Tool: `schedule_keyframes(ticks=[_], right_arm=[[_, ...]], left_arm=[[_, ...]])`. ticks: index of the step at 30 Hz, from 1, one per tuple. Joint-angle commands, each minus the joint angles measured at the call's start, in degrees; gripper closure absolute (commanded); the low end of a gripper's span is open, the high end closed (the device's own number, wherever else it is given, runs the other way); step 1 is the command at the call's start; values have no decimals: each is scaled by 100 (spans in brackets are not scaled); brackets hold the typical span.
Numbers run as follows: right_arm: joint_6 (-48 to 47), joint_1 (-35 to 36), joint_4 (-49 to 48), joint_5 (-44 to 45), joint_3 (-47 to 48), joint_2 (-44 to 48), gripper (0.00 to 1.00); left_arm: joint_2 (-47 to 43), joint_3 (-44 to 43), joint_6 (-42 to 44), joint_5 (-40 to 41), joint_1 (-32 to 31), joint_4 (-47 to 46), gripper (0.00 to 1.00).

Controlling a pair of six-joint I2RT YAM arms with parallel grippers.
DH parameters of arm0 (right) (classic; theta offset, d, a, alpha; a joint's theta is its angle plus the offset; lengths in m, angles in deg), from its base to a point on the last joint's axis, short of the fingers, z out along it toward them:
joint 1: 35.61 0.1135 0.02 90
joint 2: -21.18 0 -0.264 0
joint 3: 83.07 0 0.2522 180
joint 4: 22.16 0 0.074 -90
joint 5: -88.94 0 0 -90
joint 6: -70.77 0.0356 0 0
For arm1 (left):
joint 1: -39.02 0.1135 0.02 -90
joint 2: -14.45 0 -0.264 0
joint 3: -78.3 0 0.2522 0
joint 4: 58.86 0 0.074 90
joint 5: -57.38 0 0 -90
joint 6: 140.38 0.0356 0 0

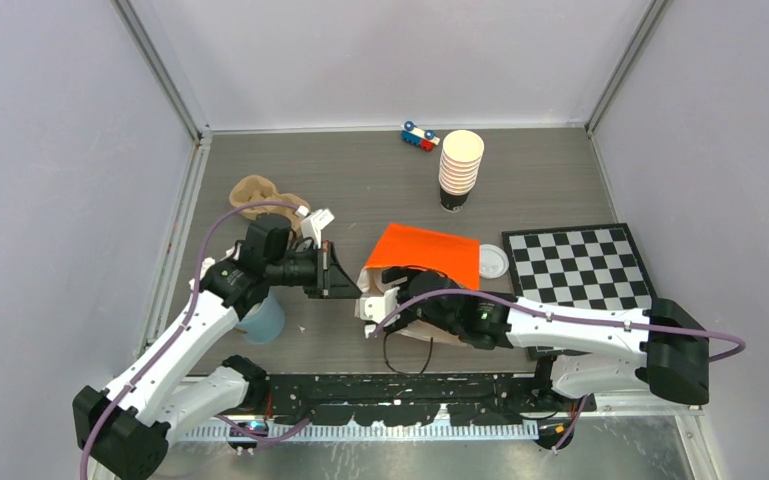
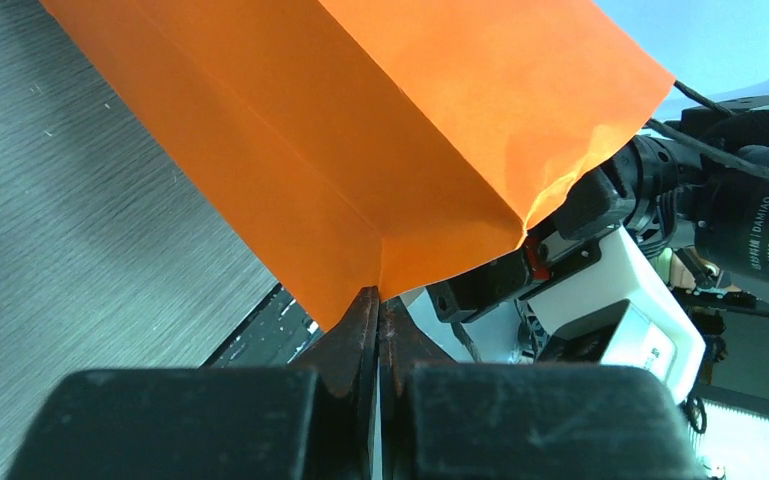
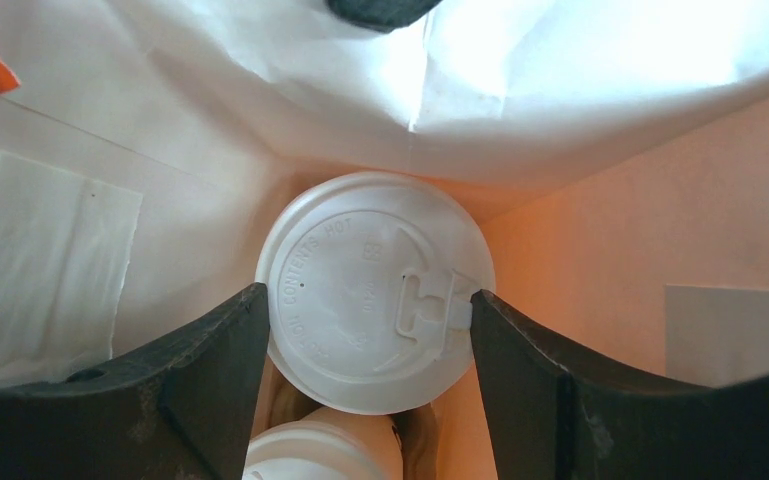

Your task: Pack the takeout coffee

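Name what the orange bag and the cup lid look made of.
The orange bag: paper, it seems, matte, with sharp fold creases and a white inside. The takeout coffee lid: likely thin moulded plastic, white, faint sheen, with raised lettering and a sip tab.

From above, the bag [image 1: 430, 255] and right arm [image 1: 570, 322] cover the right gripper's fingertips and everything inside the bag. In the right wrist view the cup [image 3: 370, 290] shows only its lid [image 3: 335, 310]; its body is hidden beneath. A second cup [image 3: 325, 452] at 6 o'clock is cut off by the bottom edge. The blue cup [image 1: 268, 322] lies partly under the left arm [image 1: 195, 325]. The toy [image 1: 419, 136] at 12 o'clock on the worktop [image 1: 360, 170] is too small to make out.
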Motion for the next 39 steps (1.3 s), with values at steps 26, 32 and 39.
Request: schedule_keyframes(ticks=[26, 32, 39], right_arm=[[-1234, -287, -582, -325, -593, -6, 26], [-1175, -287, -524, -300, -651, -20, 25], [-1034, -377, -572, -241, -673, -63, 25]], left_arm=[[129, -322, -626, -333, -7, -335, 100], [127, -331, -629, -336, -7, -296, 100], [151, -286, -614, -387, -7, -289, 100]])
